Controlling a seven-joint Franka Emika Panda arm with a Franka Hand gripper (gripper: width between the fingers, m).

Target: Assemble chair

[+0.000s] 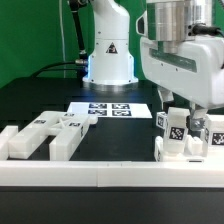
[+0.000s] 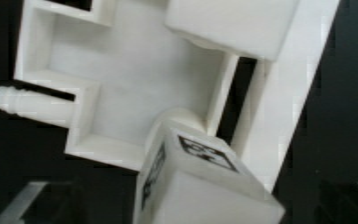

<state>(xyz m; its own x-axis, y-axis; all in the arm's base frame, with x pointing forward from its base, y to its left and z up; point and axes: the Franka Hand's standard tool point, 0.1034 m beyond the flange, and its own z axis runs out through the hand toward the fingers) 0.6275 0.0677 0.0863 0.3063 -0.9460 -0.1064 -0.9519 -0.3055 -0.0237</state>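
Note:
In the exterior view my gripper (image 1: pixel 184 116) hangs low at the right over a cluster of white chair parts (image 1: pixel 178 140) with black-and-white tags, standing by the front rail. In the wrist view my gripper (image 2: pixel 197 206) is open over a white post (image 2: pixel 194 165) with tags on its sides. The post shows in the gap between the fingers. Beyond it lies a white shallow tray with a raised rim and a round peg (image 2: pixel 19 101) sticking out of one side. The post's end rests against or just over the tray's edge; I cannot tell which.
Several loose white chair parts (image 1: pixel 45 135) lie at the exterior view's left. The marker board (image 1: pixel 110 108) lies flat mid-table in front of the arm's base (image 1: pixel 108 60). A white border rail (image 1: pixel 110 172) runs along the front.

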